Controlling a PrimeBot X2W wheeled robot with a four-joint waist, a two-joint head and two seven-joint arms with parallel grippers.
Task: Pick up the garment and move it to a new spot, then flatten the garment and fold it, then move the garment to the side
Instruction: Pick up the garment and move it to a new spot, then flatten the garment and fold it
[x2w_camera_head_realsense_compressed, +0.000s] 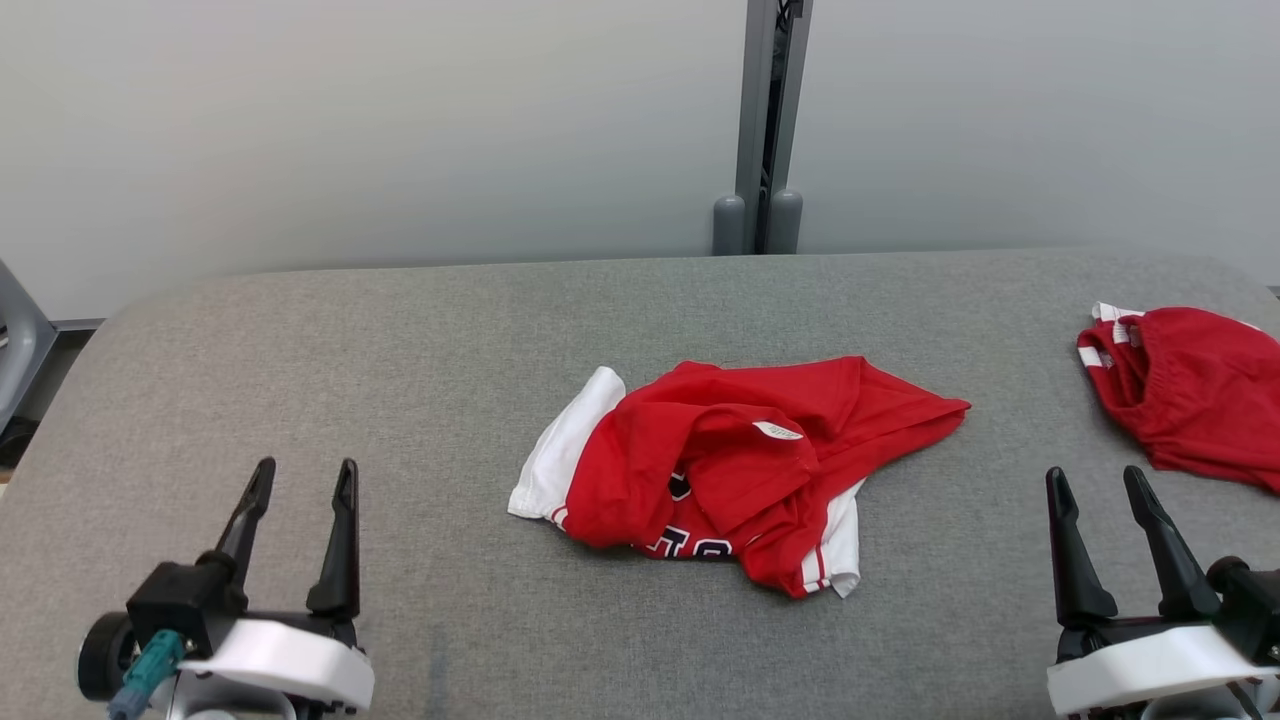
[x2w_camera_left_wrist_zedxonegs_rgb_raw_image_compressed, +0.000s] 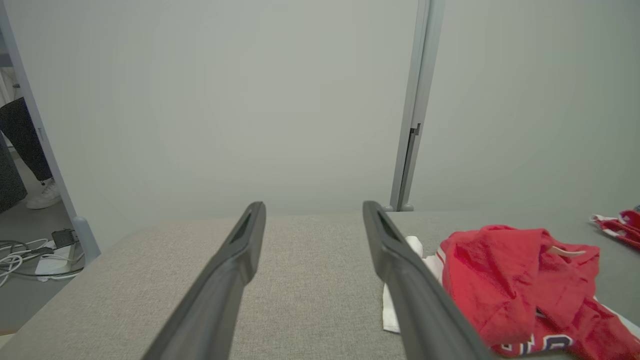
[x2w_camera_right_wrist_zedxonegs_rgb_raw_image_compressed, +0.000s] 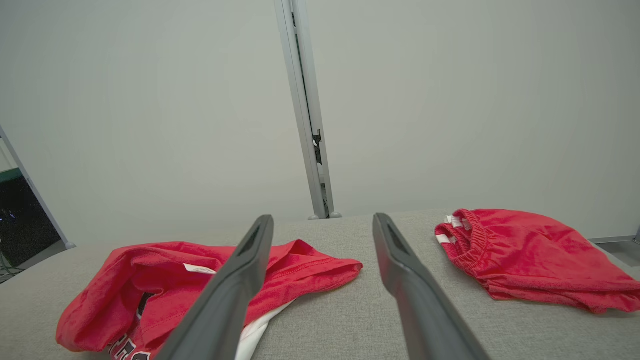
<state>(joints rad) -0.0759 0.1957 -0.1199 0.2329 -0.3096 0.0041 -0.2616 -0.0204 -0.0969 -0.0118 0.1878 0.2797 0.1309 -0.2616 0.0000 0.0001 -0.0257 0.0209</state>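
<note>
The garment (x2w_camera_head_realsense_compressed: 725, 465) is a red shirt with white sleeves and dark lettering, lying crumpled in the middle of the grey table (x2w_camera_head_realsense_compressed: 420, 330). It lies to the right of my fingers in the left wrist view (x2w_camera_left_wrist_zedxonegs_rgb_raw_image_compressed: 515, 280) and to the left in the right wrist view (x2w_camera_right_wrist_zedxonegs_rgb_raw_image_compressed: 165, 280). My left gripper (x2w_camera_head_realsense_compressed: 305, 480) stands open at the lower left, well apart from the shirt, nothing between its fingers. At the lower right my right gripper (x2w_camera_head_realsense_compressed: 1095, 485) is open and empty too, between the shirt and the table's right side.
A second red garment with a white-striped waistband (x2w_camera_head_realsense_compressed: 1190, 400) lies at the table's right edge, also in the right wrist view (x2w_camera_right_wrist_zedxonegs_rgb_raw_image_compressed: 525, 255). A grey post (x2w_camera_head_realsense_compressed: 765, 120) stands behind the table against a pale wall. Cables (x2w_camera_left_wrist_zedxonegs_rgb_raw_image_compressed: 30, 255) lie on the floor to the left.
</note>
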